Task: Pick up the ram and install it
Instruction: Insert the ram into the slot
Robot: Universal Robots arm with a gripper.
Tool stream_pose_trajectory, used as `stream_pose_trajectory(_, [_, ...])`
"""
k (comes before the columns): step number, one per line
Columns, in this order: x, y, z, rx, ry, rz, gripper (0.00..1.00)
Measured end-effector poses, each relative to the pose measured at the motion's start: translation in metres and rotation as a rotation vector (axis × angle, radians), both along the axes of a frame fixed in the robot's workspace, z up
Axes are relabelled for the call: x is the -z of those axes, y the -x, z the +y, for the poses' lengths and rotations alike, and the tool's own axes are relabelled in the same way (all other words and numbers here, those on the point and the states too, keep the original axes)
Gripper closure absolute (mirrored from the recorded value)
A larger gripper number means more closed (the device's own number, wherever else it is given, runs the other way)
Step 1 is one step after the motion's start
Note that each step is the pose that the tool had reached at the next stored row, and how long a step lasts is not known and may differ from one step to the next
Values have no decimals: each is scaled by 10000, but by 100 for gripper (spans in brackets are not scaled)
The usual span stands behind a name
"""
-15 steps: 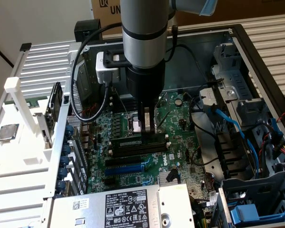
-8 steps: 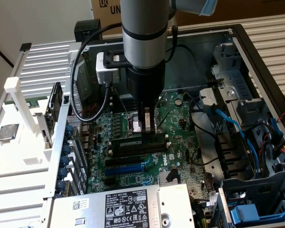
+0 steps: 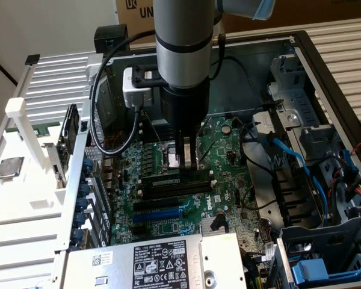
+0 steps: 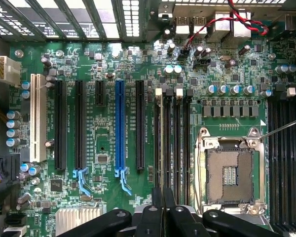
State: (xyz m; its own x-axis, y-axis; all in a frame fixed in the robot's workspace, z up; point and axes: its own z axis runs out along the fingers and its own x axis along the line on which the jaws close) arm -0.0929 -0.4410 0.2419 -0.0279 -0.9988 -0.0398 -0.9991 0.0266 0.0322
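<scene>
My gripper (image 3: pixel 189 167) hangs straight down from the arm over the green motherboard (image 3: pixel 219 150). Its fingertips are at the black memory slots (image 3: pixel 174 184). In the wrist view the dark fingers (image 4: pixel 157 207) are pressed close together, so the gripper (image 4: pixel 163 197) is shut. It sits in line with the memory slots (image 4: pixel 172 148), which have white end clips. I cannot tell whether the ram is between the fingers or in the slot beneath them; its thin edge does not stand out from the slots.
The open CPU socket (image 4: pixel 230 170) lies right beside the slots. A square silver CPU chip (image 3: pixel 9 167) rests on the white rack at the exterior view's left. The power supply (image 3: pixel 162 262), blue cables (image 3: pixel 295 162) and the drive cage (image 3: pixel 325 265) crowd the case.
</scene>
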Motion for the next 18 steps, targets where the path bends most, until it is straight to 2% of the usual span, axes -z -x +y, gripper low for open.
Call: stream_pose_trajectory(18, [24,-12,0,-34,2,22,88])
